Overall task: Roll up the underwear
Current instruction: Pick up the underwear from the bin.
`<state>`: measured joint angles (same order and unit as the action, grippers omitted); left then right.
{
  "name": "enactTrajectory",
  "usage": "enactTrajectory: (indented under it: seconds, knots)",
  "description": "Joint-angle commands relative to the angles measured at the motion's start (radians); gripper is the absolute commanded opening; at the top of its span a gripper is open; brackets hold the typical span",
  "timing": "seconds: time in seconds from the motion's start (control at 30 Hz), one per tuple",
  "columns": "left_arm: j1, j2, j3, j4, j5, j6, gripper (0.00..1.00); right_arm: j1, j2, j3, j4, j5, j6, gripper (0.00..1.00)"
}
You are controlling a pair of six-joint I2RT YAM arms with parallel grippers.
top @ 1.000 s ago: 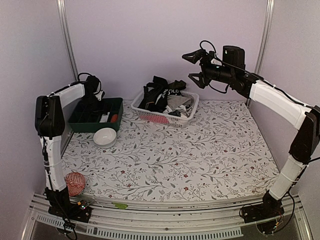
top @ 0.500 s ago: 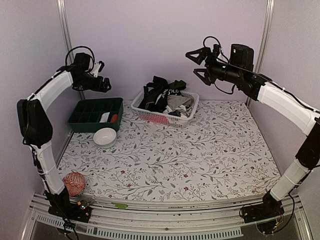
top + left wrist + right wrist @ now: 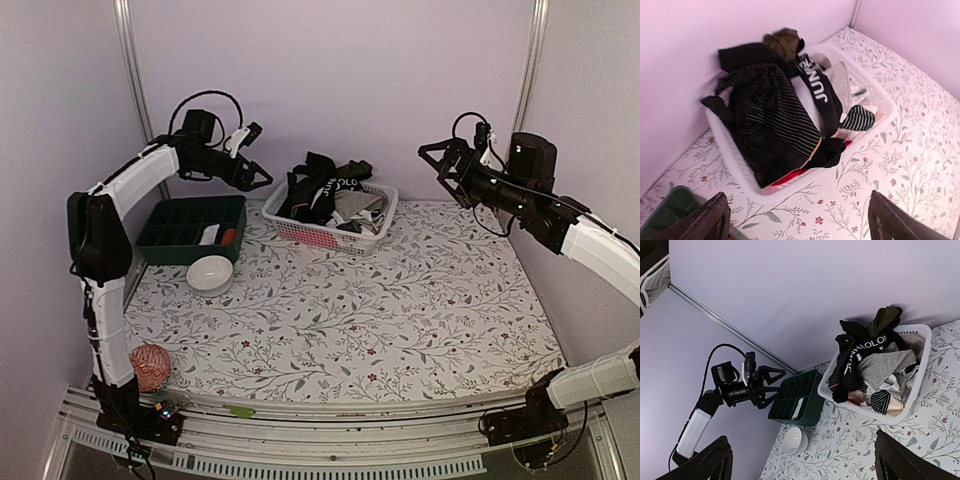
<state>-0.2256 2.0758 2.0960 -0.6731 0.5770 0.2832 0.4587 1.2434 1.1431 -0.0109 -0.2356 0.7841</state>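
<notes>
The underwear [image 3: 328, 192] lies as a tangled heap of black, grey, striped and white cloth in a white lattice basket [image 3: 318, 236] at the back of the table. My left gripper [image 3: 260, 156] hangs open in the air just left of the basket, holding nothing. In the left wrist view the underwear [image 3: 775, 115] fills the basket [image 3: 726, 148] beyond the left gripper [image 3: 802, 221]. My right gripper [image 3: 440, 170] is open and raised to the right of the basket. Its wrist view shows the underwear [image 3: 875, 365] far beyond the right gripper [image 3: 805, 462].
A dark green divided tray [image 3: 190, 228] sits left of the basket, with a white bowl [image 3: 210, 272] in front of it. A red ball [image 3: 150, 366] lies at the near left corner. The back wall stands close behind the basket.
My left arm lifted out of the green tray and swung right toward the basket, its jaws opening. The right arm drew back to the right and dropped lower.
</notes>
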Motion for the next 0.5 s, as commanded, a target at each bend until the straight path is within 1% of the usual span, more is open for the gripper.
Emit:
enactTrajectory:
  seconds: [0.0, 0.03, 0.1, 0.2, 0.3, 0.37, 0.47]
  knots:
    - [-0.058, 0.115, 0.023, 0.027, 0.059, 0.108, 0.96, -0.014, -0.05, -0.013, 0.014, 0.041, 0.06, 0.99]
    - [-0.062, 0.135, 0.03, 0.042, 0.07, 0.11, 0.94, -0.014, -0.049, -0.009, 0.013, 0.033, 0.077, 0.99]
    - [-0.064, 0.185, 0.059, 0.063, 0.102, 0.109, 0.88, -0.014, -0.041, 0.001, 0.001, 0.026, 0.114, 0.99]
    - [-0.067, 0.266, 0.144, 0.061, 0.132, 0.104, 0.81, -0.013, -0.03, 0.007, 0.006, 0.017, 0.163, 0.99]
    - [-0.074, 0.342, 0.221, 0.064, 0.109, 0.095, 0.8, -0.014, -0.023, 0.014, 0.009, 0.014, 0.179, 0.99]
    - [-0.078, 0.383, 0.267, 0.082, 0.073, 0.08, 0.77, -0.013, -0.021, 0.02, 0.007, 0.015, 0.184, 0.99]
    - [-0.082, 0.424, 0.292, 0.12, 0.027, 0.069, 0.71, -0.013, -0.021, 0.02, 0.009, 0.013, 0.19, 0.99]
